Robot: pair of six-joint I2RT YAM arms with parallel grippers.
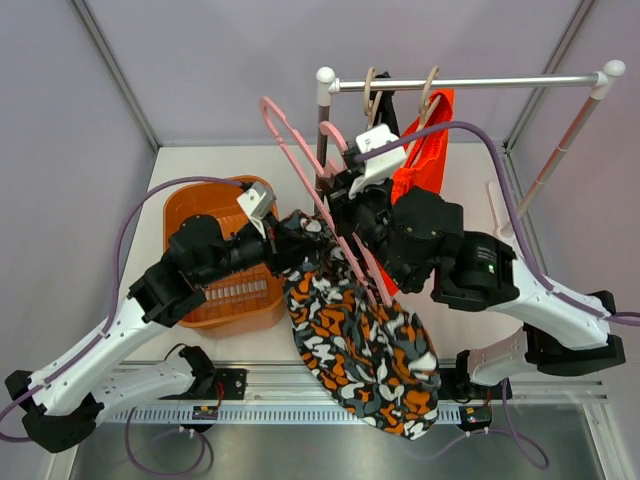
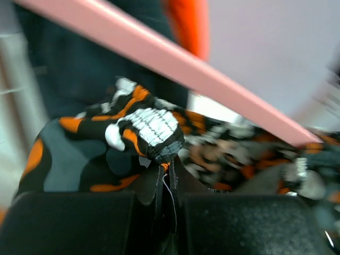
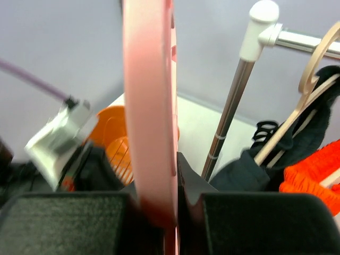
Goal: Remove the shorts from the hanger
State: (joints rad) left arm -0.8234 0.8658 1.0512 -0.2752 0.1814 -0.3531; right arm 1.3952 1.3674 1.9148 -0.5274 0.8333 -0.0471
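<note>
The camouflage shorts (image 1: 365,345) hang from a pink hanger (image 1: 300,160) held in mid-air over the table's front. My left gripper (image 1: 305,240) is shut on a fold of the camouflage shorts (image 2: 149,130), just below the pink hanger bar (image 2: 175,61). My right gripper (image 1: 350,195) is shut on the pink hanger (image 3: 151,106), its fingers pressed on both sides. The bright orange shorts (image 1: 425,150) and the dark navy shorts (image 1: 388,110) hang on wooden hangers (image 1: 372,90) on the rail; they also show in the right wrist view (image 3: 313,170).
An orange basket (image 1: 215,255) stands on the table at the left, under my left arm. A white and silver clothes rail (image 1: 470,84) with an upright post (image 3: 234,101) stands at the back right. A slanted rail leg (image 1: 565,140) is at the far right.
</note>
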